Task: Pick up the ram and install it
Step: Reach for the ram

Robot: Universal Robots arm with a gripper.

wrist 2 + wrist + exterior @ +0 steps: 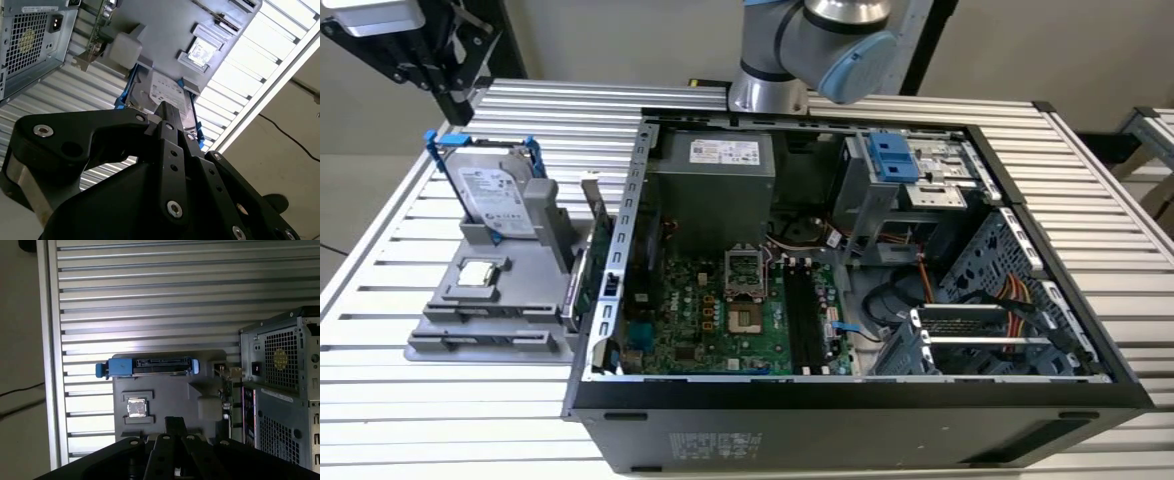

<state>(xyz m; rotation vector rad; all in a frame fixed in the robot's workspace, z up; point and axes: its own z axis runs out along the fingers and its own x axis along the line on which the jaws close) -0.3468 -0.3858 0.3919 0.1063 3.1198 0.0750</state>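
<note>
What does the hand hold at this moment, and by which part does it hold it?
Nothing is held. The hand is shut with nothing between its fingers, over the hard drive that stands in the gray holder.

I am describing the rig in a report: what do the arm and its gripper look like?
The arm is made of round silver-grey segments with a pale blue joint cap. The gripper is matte black, built of angular linked bars fastened with silver screws.
</note>
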